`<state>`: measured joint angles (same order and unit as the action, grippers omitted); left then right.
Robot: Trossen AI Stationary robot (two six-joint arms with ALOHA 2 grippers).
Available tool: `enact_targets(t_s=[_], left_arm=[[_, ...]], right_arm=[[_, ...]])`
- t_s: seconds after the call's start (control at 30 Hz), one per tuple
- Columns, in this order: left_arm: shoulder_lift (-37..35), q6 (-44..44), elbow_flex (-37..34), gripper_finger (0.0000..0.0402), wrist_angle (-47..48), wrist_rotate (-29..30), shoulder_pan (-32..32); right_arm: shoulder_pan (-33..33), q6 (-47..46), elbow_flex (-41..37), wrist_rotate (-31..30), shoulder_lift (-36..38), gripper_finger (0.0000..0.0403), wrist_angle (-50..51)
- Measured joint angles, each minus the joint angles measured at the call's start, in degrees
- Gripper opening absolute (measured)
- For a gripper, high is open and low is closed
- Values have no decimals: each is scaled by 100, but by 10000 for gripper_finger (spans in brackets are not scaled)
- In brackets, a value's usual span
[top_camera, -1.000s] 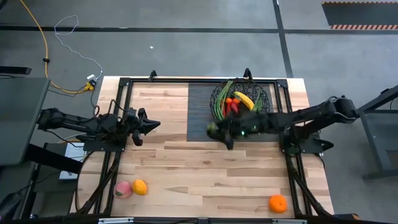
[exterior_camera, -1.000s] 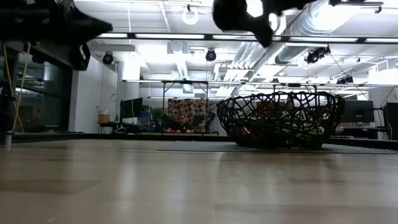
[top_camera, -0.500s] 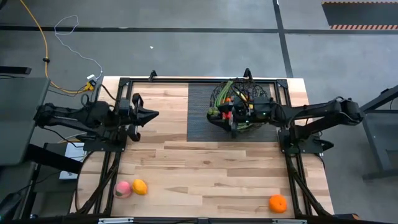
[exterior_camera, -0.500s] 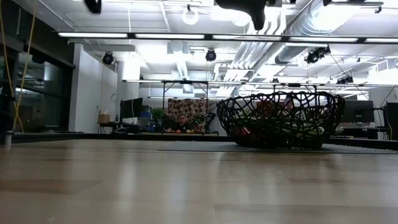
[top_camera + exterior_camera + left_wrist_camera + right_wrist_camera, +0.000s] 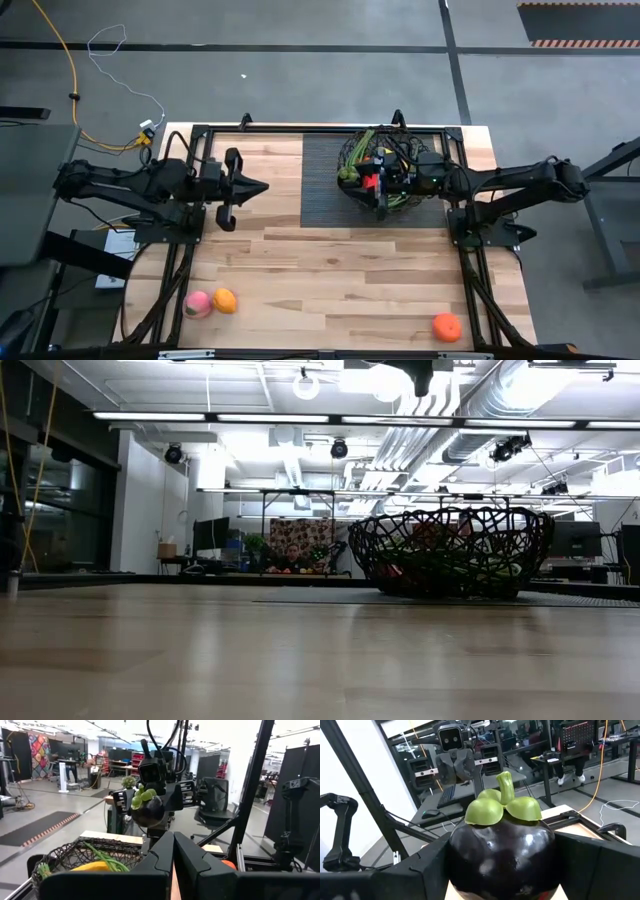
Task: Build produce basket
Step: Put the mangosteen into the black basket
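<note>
Dark mangosteen with green leaves, gripper-held above the part-filled black wire basket; three fruits remain outside.

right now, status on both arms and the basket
Right gripper holding dark fruit, over basket. Left gripper shut, idle, table's left. Nothing in the way.

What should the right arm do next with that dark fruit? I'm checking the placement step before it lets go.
Probably lower it a little and then open. The right gripper holds the dark mangosteen over the basket, which already holds the banana and green stalks. The left gripper waits to the left, shut.
</note>
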<state>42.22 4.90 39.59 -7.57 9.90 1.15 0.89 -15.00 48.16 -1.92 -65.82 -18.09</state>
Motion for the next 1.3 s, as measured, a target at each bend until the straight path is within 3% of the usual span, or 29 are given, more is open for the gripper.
enact_targets(t_s=[0.1, 0.2, 0.47, 0.63, 0.8, 1.0, 1.3], left_arm=[[0, -1, 0, 0, -2, -12, 0], [0, 32, 0, 0, -2, -12, 0], [0, 44, 0, 0, -2, -20, 0], [0, 44, 0, 0, -2, -20, 0], [0, 42, 0, 0, 0, -16, 0], [0, 44, 2, 0, 0, -15, 0], [0, 42, 2, 0, 0, 77, 0]], right_arm=[[0, -39, 0, -19, 0, 257, -4], [92, -363, 112, -506, 2, 257, 467], [1155, -409, 1604, -1180, -255, 257, 5305], [2058, -245, 1793, -1025, -680, 257, 6867], [2513, 236, 1478, -793, -1181, 257, 7164], [2621, 1106, 1109, -542, -1860, 257, 6979], [2614, 3428, 1097, -724, -2669, 257, 6817]])
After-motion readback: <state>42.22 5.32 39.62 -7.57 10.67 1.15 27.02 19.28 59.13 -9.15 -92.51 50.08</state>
